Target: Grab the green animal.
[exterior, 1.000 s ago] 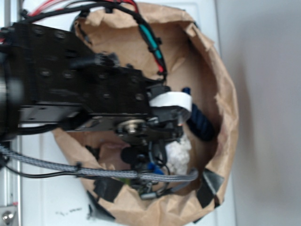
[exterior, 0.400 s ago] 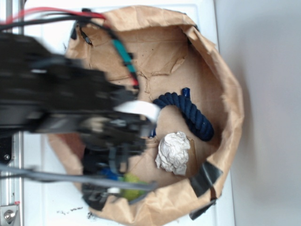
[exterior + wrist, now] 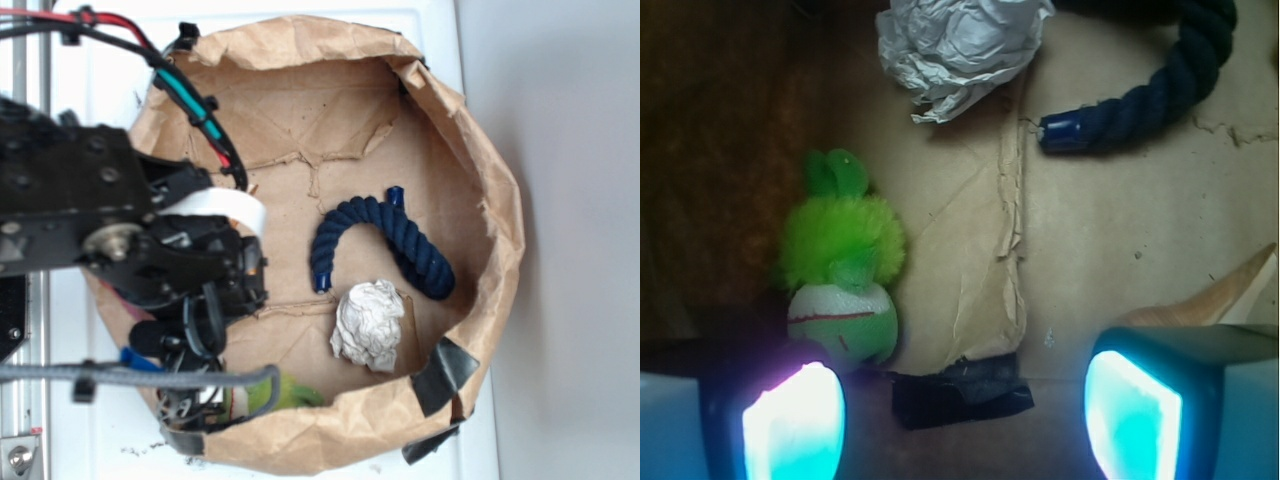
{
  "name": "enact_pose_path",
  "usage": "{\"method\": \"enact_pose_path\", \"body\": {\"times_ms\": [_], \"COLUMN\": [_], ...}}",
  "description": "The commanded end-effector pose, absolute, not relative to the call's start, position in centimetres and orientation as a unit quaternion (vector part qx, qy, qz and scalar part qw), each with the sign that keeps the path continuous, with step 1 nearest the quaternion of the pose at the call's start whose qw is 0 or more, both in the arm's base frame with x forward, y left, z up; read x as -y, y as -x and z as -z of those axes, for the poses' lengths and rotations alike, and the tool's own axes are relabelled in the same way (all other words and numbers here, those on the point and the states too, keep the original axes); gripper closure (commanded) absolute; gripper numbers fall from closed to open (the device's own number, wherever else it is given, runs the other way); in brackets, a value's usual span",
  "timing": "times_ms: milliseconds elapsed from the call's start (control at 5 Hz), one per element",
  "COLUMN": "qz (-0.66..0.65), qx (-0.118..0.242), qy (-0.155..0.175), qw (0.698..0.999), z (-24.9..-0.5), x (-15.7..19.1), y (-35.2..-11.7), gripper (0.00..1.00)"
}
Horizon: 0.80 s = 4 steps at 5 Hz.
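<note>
The green animal (image 3: 845, 270) is a fuzzy lime-green toy with a pale cream end, lying on the brown paper floor at the left of the wrist view. In the exterior view only a bit of the green animal (image 3: 285, 393) shows near the bin's lower rim, below the arm. My gripper (image 3: 962, 415) is open, its glowing pads wide apart at the bottom of the wrist view. The left fingertip (image 3: 795, 425) sits just below the toy's cream end; nothing lies between the jaws. In the exterior view the gripper (image 3: 205, 325) hangs over the bin's left side.
A crumpled white paper ball (image 3: 368, 323) and a dark blue rope (image 3: 385, 240) lie in the brown paper bin (image 3: 490, 200). A tan seashell tip (image 3: 1225, 300) shows beside the right finger. Black tape (image 3: 960, 390) patches the floor between the fingers.
The arm has pulled back to the left and lower side of the bin, uncovering the rope and paper ball. The green animal now shows at the bin's lower edge.
</note>
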State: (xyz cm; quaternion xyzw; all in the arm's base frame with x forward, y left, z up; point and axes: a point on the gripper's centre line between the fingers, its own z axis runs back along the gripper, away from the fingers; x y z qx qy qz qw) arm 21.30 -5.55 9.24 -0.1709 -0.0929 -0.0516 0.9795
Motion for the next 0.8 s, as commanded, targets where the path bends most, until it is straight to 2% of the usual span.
{"method": "enact_pose_path", "body": {"times_ms": [0, 200, 400, 600], "qz": [0.054, 0.045, 0.027, 0.014], "qx": [0.094, 0.100, 0.135, 0.123], "qy": [0.180, 0.195, 0.201, 0.242], "qw": [0.978, 0.975, 0.970, 0.962], "z": [-10.5, -10.2, -10.1, -10.0], "x": [5.6, 5.7, 6.2, 6.7], "y": [-21.9, -22.0, -22.1, -22.2], "gripper": [0.00, 0.00, 0.00, 0.00]}}
